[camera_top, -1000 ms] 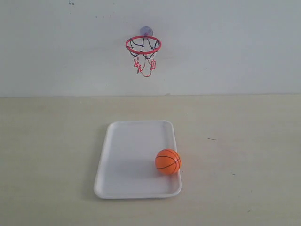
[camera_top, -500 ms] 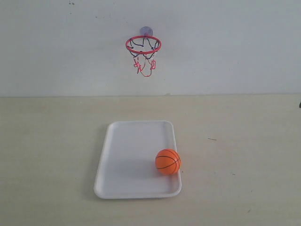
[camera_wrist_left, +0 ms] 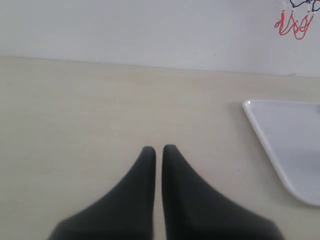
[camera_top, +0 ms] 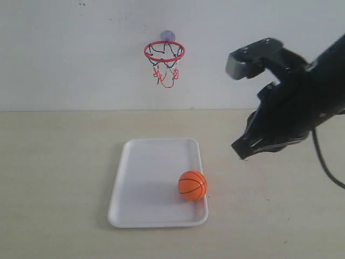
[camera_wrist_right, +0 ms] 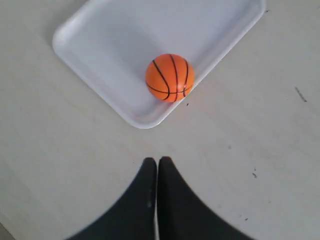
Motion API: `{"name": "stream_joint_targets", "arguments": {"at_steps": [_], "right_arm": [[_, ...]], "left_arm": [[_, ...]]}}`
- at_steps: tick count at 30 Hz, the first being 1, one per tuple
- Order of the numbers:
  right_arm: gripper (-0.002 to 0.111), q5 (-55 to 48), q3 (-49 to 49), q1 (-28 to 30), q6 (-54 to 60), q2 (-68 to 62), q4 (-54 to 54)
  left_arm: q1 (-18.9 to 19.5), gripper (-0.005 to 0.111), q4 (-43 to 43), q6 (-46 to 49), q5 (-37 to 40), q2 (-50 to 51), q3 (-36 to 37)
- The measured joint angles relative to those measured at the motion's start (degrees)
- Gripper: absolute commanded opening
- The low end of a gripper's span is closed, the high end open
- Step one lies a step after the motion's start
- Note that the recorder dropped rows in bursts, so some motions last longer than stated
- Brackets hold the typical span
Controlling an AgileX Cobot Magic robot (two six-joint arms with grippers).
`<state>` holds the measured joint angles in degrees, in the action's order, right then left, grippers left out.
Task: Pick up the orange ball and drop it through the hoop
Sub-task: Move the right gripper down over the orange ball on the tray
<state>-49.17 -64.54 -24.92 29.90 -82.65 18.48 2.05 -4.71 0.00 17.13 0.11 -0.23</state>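
Note:
The orange ball [camera_top: 192,185] [camera_wrist_right: 169,77] rests in the near right corner of the white tray [camera_top: 145,178] [camera_wrist_right: 110,35]. On the back wall hangs the hoop [camera_top: 164,52], its red ring above a string net, a corner of which shows in the left wrist view [camera_wrist_left: 293,22]. My right gripper [camera_top: 241,151] [camera_wrist_right: 157,160] hovers above the table, to the right of the ball and apart from it, jaws shut and empty. My left gripper [camera_wrist_left: 158,148] is shut too, over bare table left of the tray; the exterior view does not show it.
A beige table [camera_top: 64,172] runs back to a white wall [camera_top: 64,54]. The right arm's black body [camera_top: 302,97] fills the upper right of the exterior view. The tray's rim [camera_wrist_left: 270,145] shows in the left wrist view.
The right arm has swung into the exterior view from the right edge, where it was absent before. Ball, tray and hoop have not moved.

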Motion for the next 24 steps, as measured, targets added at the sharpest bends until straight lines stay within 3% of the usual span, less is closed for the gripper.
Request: {"name": "stream_joint_targets", "arguments": {"at_steps": [1,3,4,5,6,7,16,24], "right_arm": [[0.003,-1.3,-2.5,-0.8,0.0,-3.8,-0.5],[0.017,-2.2,-5.6,-2.1,-0.4,-8.8,-1.2],[0.036,-2.2,-6.4,-2.4,-0.5,-10.2,-1.6],[0.046,-2.1,-7.5,-2.8,-0.6,-12.7,-2.7],[0.069,-2.0,-7.8,-2.9,-0.6,-13.7,-3.1],[0.079,-0.6,-8.2,-3.1,-1.3,-15.4,-3.3],[0.074,11.6,-8.4,-3.1,-7.9,-23.8,-2.0],[0.074,12.9,-11.0,-3.1,-8.0,-26.9,1.2]], "left_arm": [[0.0,0.004,0.0,0.0,0.0,0.0,0.0],[0.0,0.004,0.0,0.0,0.0,0.0,0.0],[0.0,0.004,0.0,0.0,0.0,0.0,0.0],[0.0,0.004,0.0,0.0,0.0,0.0,0.0],[0.0,0.004,0.0,0.0,0.0,0.0,0.0],[0.0,0.004,0.0,0.0,0.0,0.0,0.0],[0.0,0.004,0.0,0.0,0.0,0.0,0.0],[0.0,0.004,0.0,0.0,0.0,0.0,0.0]]}}
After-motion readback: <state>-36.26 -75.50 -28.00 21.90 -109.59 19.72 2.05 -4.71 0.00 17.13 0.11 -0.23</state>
